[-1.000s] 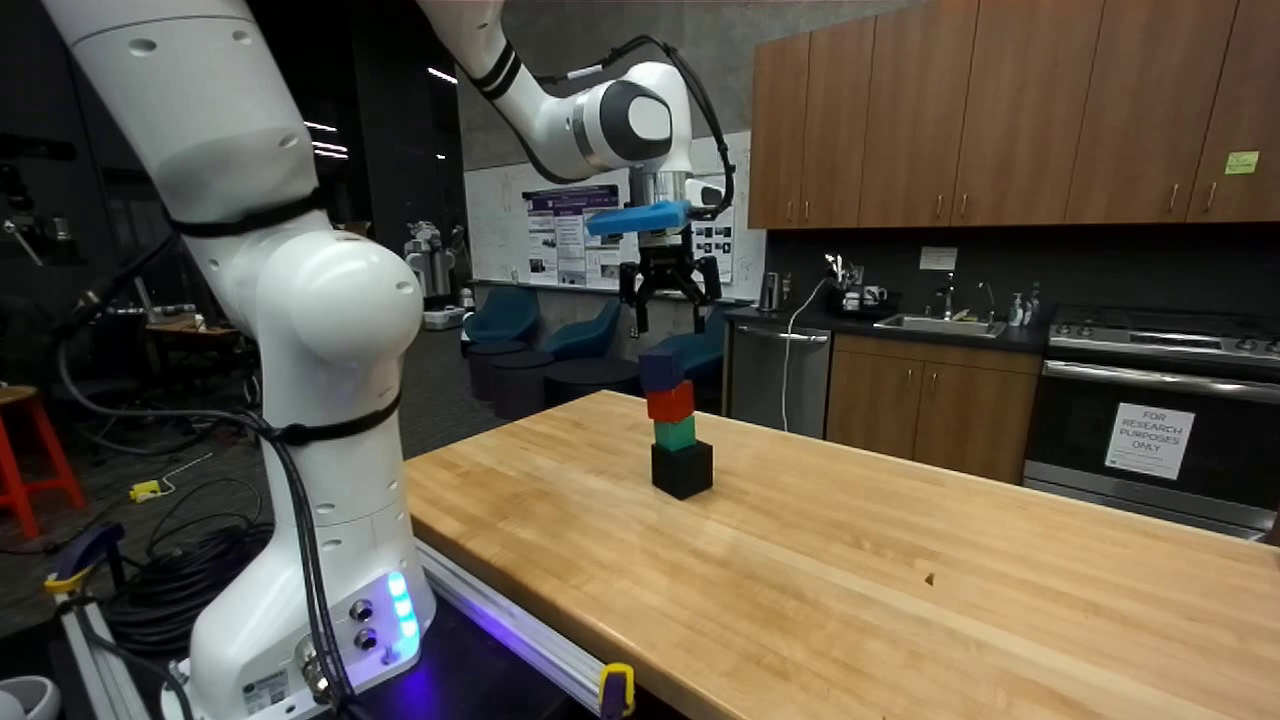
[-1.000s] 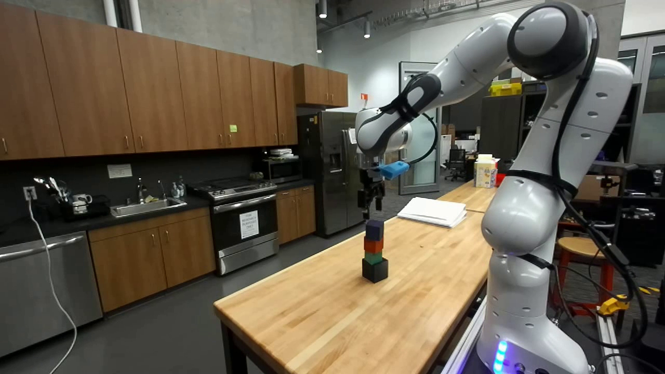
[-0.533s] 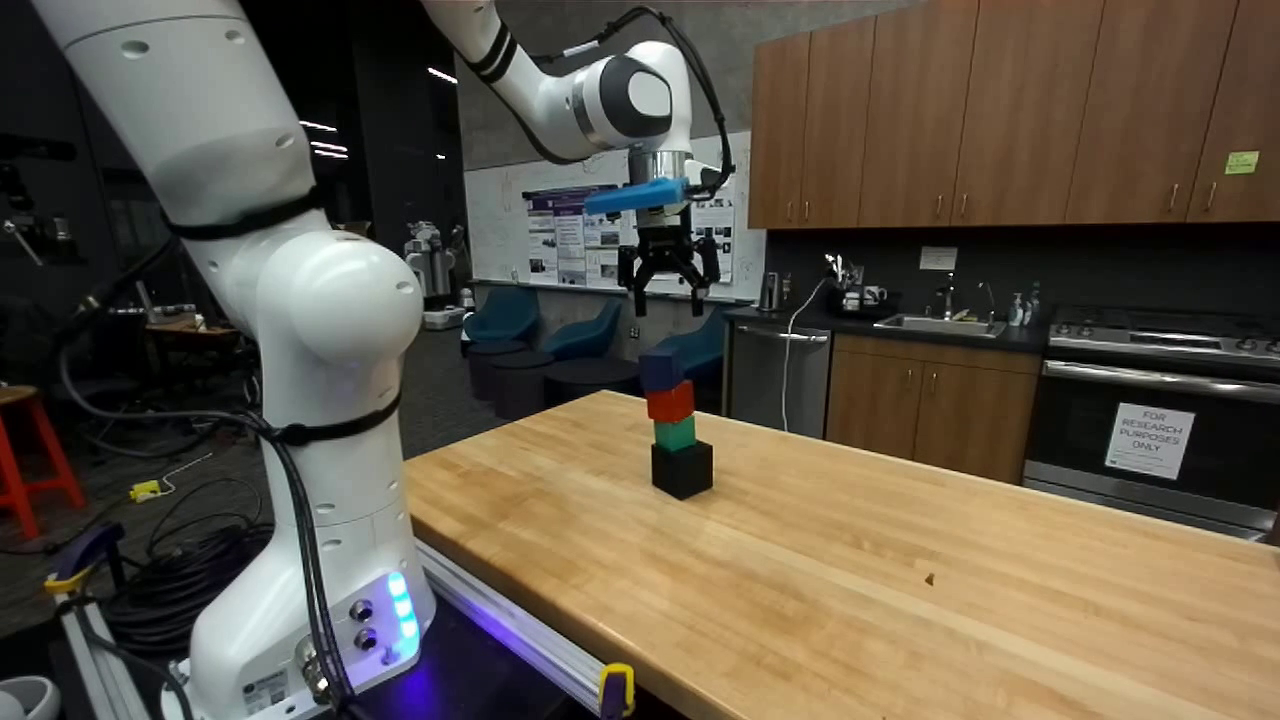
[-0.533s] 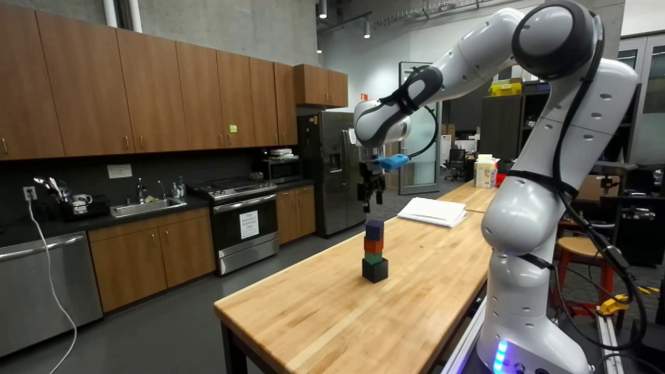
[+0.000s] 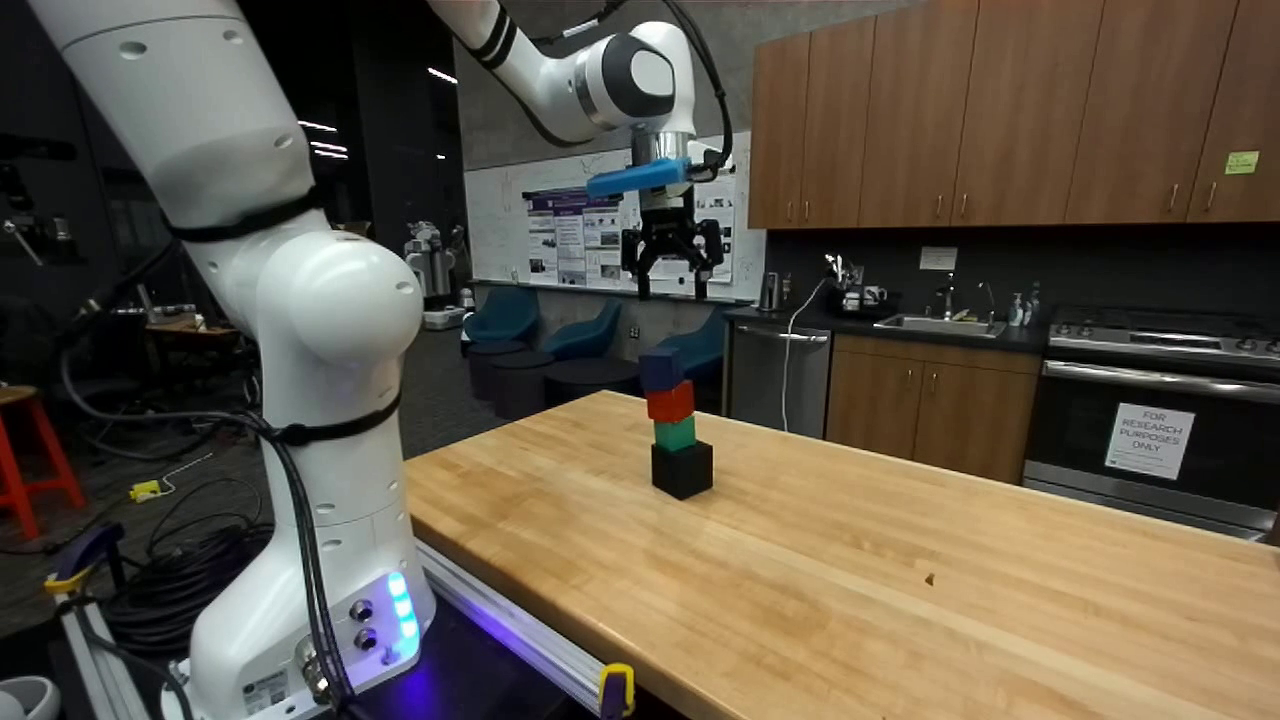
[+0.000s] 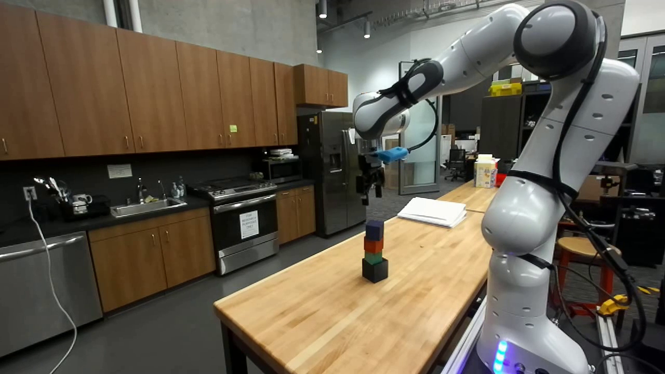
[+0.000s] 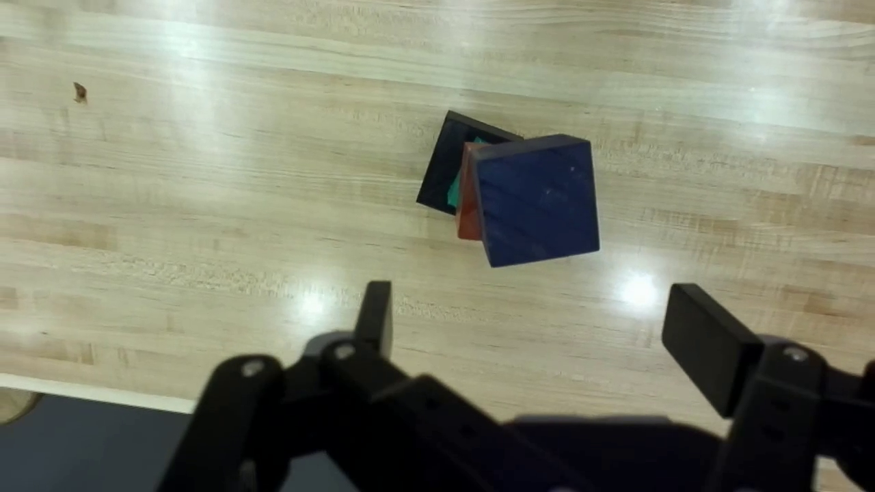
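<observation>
Counter (image 5: 830,570): pale wood, long strips of grain, rounded edge, a dark leg (image 6: 235,348) below one corner; bright reflections show on it in the wrist view.
Black block (image 5: 682,472): sits flat on the wood, turned askew to the grain.
Dark mark (image 5: 930,579): small, well apart from the block.
White sheets (image 6: 433,212): a flat pile, farther along.
Carton (image 6: 486,171): upright, beyond the sheets.
Red thing (image 6: 500,179): just beside the carton, partly hidden.

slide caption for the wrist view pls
Open, empty fingers above a wooden table, where a dark blue block tops a stacked red block, green block and black block.
</observation>
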Robot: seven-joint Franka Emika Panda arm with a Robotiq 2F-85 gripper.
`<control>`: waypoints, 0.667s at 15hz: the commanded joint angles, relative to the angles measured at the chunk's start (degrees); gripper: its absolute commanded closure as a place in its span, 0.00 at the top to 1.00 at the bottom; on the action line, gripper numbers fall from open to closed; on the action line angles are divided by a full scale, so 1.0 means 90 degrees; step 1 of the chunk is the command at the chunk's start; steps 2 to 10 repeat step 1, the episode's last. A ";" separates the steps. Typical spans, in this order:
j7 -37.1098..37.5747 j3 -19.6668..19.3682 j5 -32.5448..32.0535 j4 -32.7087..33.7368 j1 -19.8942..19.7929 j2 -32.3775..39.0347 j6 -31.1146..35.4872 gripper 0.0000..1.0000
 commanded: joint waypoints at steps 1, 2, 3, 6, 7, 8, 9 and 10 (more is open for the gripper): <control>0.0010 -0.0015 -0.0004 0.0035 0.0018 0.0001 -0.0031 1.00; 0.0010 -0.0015 -0.0004 0.0035 0.0018 0.0001 -0.0031 1.00; 0.0010 -0.0015 -0.0004 0.0035 0.0018 0.0001 -0.0031 1.00; 0.0010 -0.0015 -0.0004 0.0035 0.0018 0.0001 -0.0031 1.00; 0.0010 -0.0015 -0.0004 0.0035 0.0018 0.0001 -0.0031 1.00; 0.0010 -0.0015 -0.0004 0.0035 0.0018 0.0001 -0.0031 1.00; 0.0010 -0.0015 -0.0004 0.0035 0.0018 0.0001 -0.0031 1.00; 0.0010 -0.0015 -0.0004 0.0035 0.0018 0.0001 -0.0031 1.00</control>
